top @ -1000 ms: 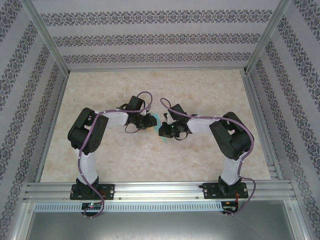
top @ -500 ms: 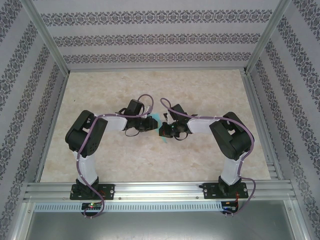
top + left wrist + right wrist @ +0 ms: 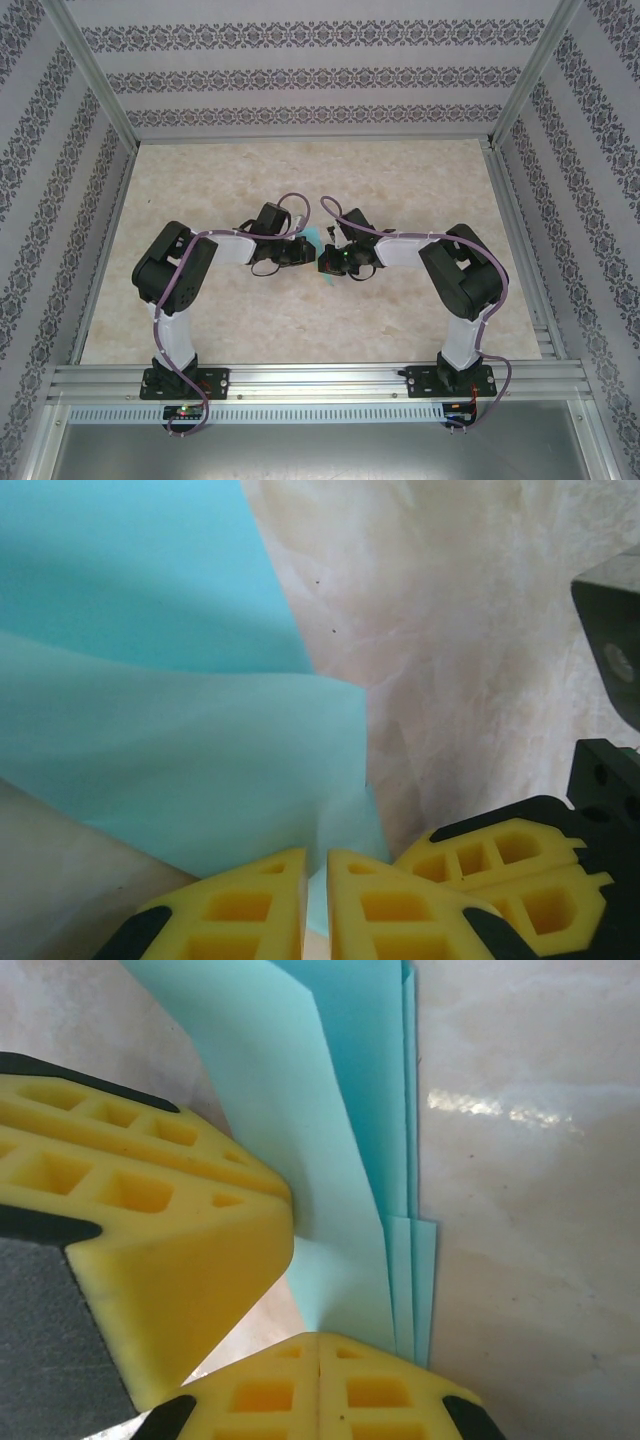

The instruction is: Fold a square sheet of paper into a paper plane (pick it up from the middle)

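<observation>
The turquoise paper plane [image 3: 314,237] is a folded, layered strip lying on the table, held by the right gripper only, at mid-table. In the left wrist view its sheet [image 3: 200,740] spreads ahead of my left gripper [image 3: 317,895], whose yellow pads are still slightly open. In the right wrist view several stacked layers [image 3: 340,1160] rise from my right gripper [image 3: 318,1360], which is pressed shut on the paper's lower end. The left gripper [image 3: 305,250] and right gripper [image 3: 325,262] nearly touch; the other arm's yellow finger [image 3: 170,1230] sits right beside the paper.
The beige marbled table [image 3: 420,180] has bare room on all sides of the arms. Aluminium frame posts [image 3: 95,80] and patterned walls [image 3: 300,60] enclose it. A metal rail [image 3: 320,380] runs along the near edge.
The left wrist has shifted slightly toward the near edge and closer to the right gripper. The right arm has stayed almost still, and only the right gripper keeps hold of the paper.
</observation>
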You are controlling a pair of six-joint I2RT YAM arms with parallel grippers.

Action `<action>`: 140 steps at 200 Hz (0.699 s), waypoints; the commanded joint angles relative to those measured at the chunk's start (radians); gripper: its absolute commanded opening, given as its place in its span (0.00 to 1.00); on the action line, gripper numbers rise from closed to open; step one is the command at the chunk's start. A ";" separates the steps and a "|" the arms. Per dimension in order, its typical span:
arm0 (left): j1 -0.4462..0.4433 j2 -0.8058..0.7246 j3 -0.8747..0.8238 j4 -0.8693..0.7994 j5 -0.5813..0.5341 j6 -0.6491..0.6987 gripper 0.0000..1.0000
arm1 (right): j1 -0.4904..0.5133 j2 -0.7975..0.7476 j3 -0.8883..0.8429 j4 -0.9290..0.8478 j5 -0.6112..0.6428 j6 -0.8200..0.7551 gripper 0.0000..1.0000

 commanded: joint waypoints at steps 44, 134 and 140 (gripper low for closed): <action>0.021 0.039 0.079 -0.109 -0.151 0.118 0.15 | -0.018 0.049 -0.142 -0.204 0.113 -0.027 0.03; 0.060 0.086 0.216 -0.194 -0.130 0.199 0.15 | -0.035 0.065 -0.173 -0.182 0.103 -0.008 0.03; 0.062 0.089 0.223 -0.203 -0.135 0.206 0.15 | -0.035 0.065 -0.172 -0.181 0.101 -0.008 0.03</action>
